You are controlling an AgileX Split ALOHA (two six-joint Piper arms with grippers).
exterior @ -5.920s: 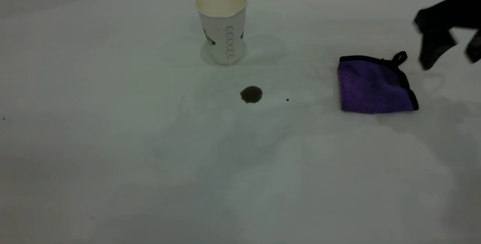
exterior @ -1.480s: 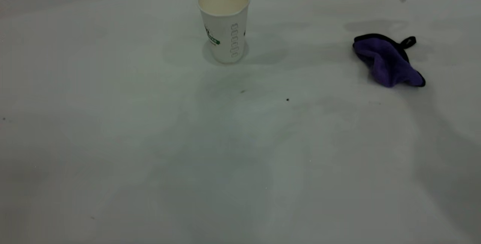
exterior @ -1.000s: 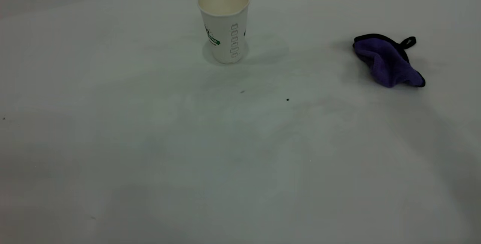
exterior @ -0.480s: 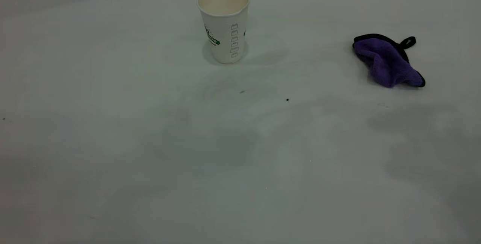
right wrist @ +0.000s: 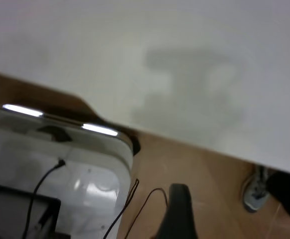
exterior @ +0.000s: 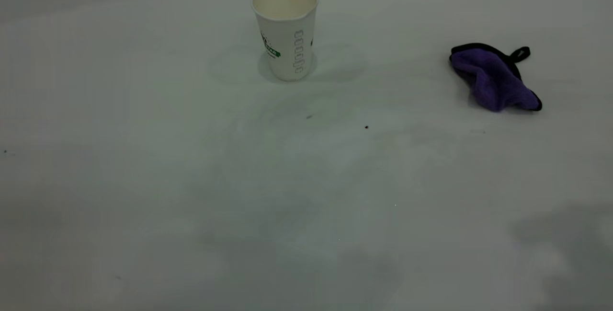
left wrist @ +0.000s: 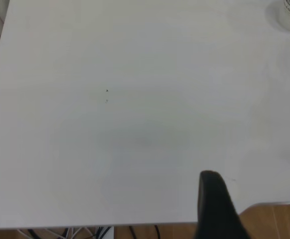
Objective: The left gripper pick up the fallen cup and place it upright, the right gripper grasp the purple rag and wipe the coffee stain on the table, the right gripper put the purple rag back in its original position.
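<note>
You'll see the brown coffee stain that sat in front of the cup (exterior: 285, 30) is gone from the counter (exterior: 191, 181), leaving only a faint grey fleck and a tiny black speck (exterior: 366, 127). The purple rag (exterior: 493, 78), flat and squarish before, now lies bunched in a soft crumpled heap at the right, its black binding and loop showing. The ribbed white paper cup stands upright, with a green band logo too small to read and a column of printed boxes. Your right hand (right wrist: 177, 214) has withdrawn past the counter edge; your left hand (left wrist: 216, 206) sits at the near edge. Your left hand is mostly open, your right hand fully open
</note>
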